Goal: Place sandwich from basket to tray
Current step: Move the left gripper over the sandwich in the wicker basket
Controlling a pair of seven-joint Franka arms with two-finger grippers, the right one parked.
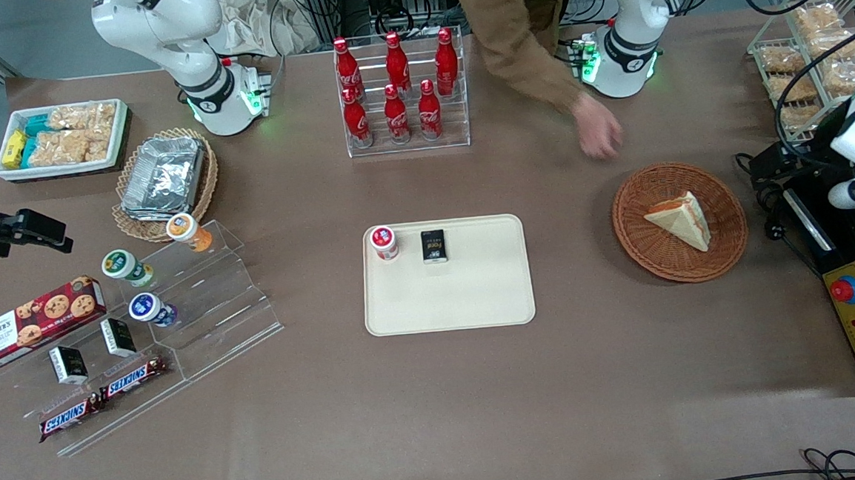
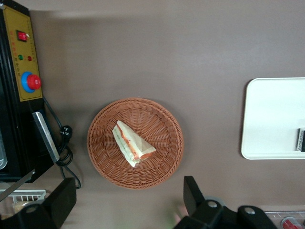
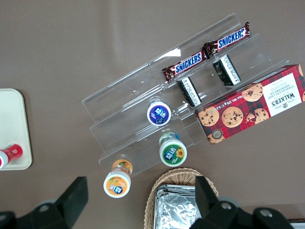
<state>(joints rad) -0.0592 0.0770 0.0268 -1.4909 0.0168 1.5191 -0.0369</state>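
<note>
The hand waits high over the sandwich

The hand [image 2: 128, 202] is wide open and holds nothing. It hangs high above the bench, looking straight down, so it can drop right onto its target. The sandwich [image 2: 132, 144] lies flat in the middle of the basket [image 2: 167, 162], just under the hand. The tray [image 2: 271, 119] sits well off to one side, with bare room for the sandwich

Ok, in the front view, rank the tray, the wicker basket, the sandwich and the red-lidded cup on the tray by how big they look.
1. Tray.
2. Basket.
3. Sandwich, lying in the basket.
4. Red-lidded cup.
The left gripper hangs above the basket, jaws open.
</note>
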